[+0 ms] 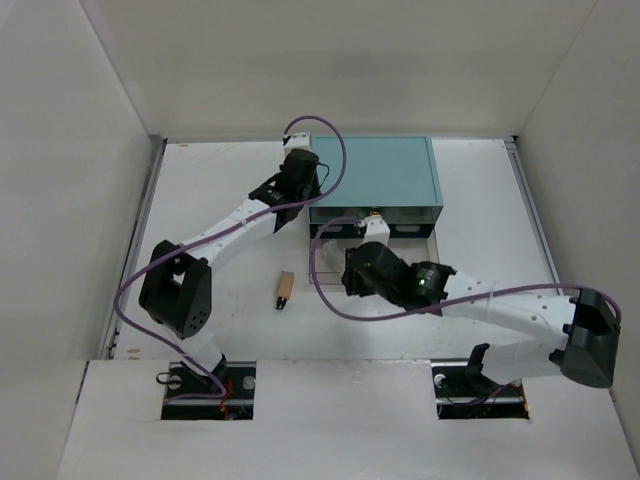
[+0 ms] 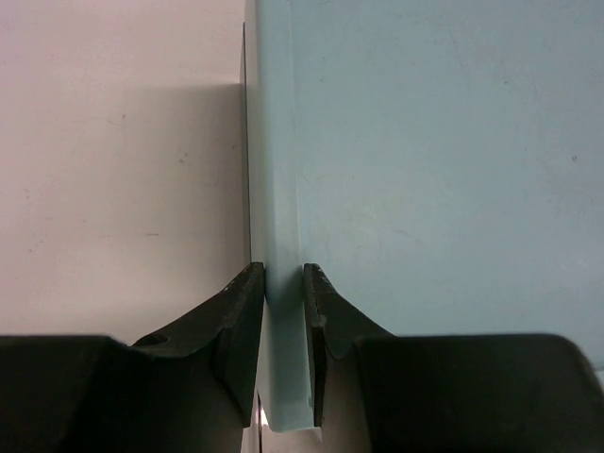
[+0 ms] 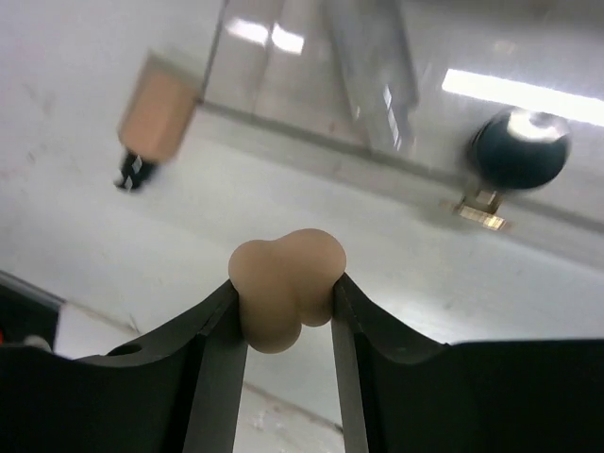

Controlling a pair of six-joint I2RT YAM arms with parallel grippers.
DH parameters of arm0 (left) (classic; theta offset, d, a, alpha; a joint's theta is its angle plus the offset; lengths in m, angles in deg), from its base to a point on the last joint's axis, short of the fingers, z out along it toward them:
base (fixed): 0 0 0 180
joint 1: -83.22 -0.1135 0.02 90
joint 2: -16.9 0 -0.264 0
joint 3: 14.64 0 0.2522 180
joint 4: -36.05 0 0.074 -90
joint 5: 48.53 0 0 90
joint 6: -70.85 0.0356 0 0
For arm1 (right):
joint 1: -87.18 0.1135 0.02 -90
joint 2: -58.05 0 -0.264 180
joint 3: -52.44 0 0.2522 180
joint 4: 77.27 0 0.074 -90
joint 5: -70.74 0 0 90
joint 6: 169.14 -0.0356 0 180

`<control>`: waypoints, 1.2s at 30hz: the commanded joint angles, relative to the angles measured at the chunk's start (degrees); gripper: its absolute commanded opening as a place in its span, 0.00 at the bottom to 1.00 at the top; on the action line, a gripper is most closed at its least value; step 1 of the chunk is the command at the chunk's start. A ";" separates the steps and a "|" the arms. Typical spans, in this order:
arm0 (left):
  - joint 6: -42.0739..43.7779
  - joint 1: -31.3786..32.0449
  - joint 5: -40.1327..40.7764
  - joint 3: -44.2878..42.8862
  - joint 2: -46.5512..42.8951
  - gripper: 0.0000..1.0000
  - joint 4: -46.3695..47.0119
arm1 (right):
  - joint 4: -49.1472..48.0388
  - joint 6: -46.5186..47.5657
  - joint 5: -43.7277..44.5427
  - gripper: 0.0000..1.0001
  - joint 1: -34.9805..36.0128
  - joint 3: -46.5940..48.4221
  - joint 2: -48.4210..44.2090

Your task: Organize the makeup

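Note:
My right gripper (image 3: 283,294) is shut on the peach egg-shaped sponge (image 3: 283,269) and holds it above the white table. In the top view this gripper (image 1: 372,240) is at the front of the teal box (image 1: 375,168), by its clear drawer (image 1: 400,232). The tan tube (image 1: 285,290) lies on the table left of my right arm; it also shows in the right wrist view (image 3: 156,115). A black round jar (image 3: 519,151) sits beyond the drawer's clear wall. My left gripper (image 2: 283,276) is shut on the box's left edge (image 2: 278,189); in the top view it (image 1: 310,198) is at the box's front left corner. Apart from a clear tube-like item in the drawer, the other cosmetics are out of view.
White walls enclose the table on the left, back and right. The teal box stands at the back centre with its drawer pulled toward the arms. My right forearm (image 1: 500,300) stretches across the front right of the table.

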 commanded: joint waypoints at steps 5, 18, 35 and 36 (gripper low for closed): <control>0.11 3.22 -5.57 0.97 4.00 0.15 -9.00 | -7.94 11.72 0.51 0.49 -12.80 5.73 7.85; 0.02 2.78 -5.04 0.79 2.85 0.15 -9.17 | -6.27 17.44 0.16 0.94 -2.47 10.05 7.78; 1.08 1.37 -7.50 0.44 2.32 0.15 -11.02 | -6.45 3.03 7.45 0.97 10.21 30.34 36.69; 1.16 1.46 -7.50 0.44 2.41 0.15 -11.11 | -5.84 2.94 7.02 0.97 10.21 31.40 38.09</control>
